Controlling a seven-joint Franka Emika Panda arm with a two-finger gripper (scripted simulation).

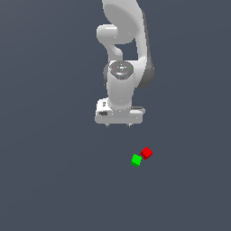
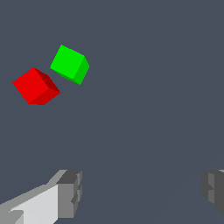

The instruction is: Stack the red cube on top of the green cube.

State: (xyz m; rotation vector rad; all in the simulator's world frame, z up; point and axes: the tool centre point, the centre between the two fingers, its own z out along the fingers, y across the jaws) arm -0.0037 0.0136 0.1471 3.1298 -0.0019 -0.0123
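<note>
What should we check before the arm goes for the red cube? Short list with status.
1. End effector open and empty: ok, fingers wide apart.
2. Red cube free on the surface: ok.
3. Green cube top clear for stacking: ok.
4. End effector above the red cube: not ok, it sits off to the side.
5. Room for fingers between the cubes: cannot tell; gap shows in the wrist view, near-touching in the exterior view.

Plain dark slate-grey surface (image 1: 49, 180) seen throughout, evenly lit, flat and featureless, no walls or furniture distinguished.
</note>
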